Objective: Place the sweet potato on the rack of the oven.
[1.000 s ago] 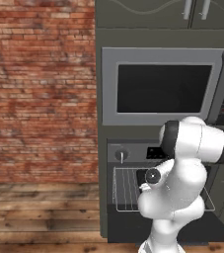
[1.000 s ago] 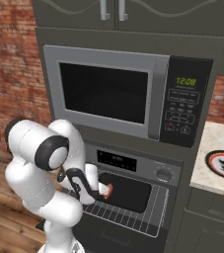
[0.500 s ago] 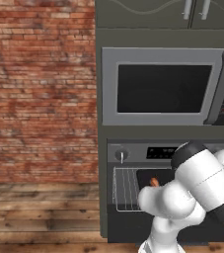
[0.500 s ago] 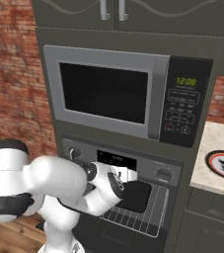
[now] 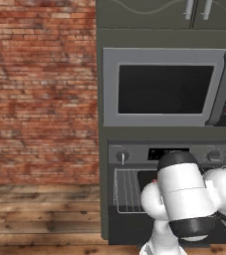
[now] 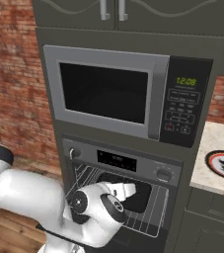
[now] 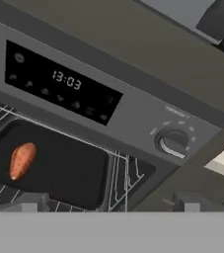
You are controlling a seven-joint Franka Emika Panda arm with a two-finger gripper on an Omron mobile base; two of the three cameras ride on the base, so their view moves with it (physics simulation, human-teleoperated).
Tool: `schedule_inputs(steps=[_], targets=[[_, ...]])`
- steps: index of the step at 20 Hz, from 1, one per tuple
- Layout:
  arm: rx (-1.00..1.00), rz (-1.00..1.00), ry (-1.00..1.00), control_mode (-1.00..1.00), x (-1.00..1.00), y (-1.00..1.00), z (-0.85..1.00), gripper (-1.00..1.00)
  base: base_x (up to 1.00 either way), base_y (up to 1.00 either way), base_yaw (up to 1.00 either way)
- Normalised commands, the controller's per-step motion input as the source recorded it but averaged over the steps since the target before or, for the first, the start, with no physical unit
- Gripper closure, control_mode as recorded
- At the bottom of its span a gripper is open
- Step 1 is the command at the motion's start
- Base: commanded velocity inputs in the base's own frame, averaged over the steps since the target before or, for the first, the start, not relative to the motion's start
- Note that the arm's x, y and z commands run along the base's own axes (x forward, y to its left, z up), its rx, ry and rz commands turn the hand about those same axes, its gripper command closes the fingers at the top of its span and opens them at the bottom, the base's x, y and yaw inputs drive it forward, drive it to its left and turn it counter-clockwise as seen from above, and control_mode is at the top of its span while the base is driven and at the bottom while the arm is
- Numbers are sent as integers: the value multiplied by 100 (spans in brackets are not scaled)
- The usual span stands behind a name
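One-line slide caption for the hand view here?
Sweet potato lying on a dark tray over the oven rack, below the display strip, with the open gripper clear of it.

oven point(image 7: 133, 123) mouth open, sweet potato point(image 7: 22, 160) inside

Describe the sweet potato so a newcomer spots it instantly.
Find the grey oven under the microwave. Below its dark display, a black tray lies on the wire rack. The sweet potato is the small orange oblong lump on that tray, the only coloured thing there.
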Motion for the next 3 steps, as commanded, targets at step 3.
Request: schedule_inputs(steps=[3], targets=[[0,0,37,-100,-59,0,100,-100,0,0,0]])
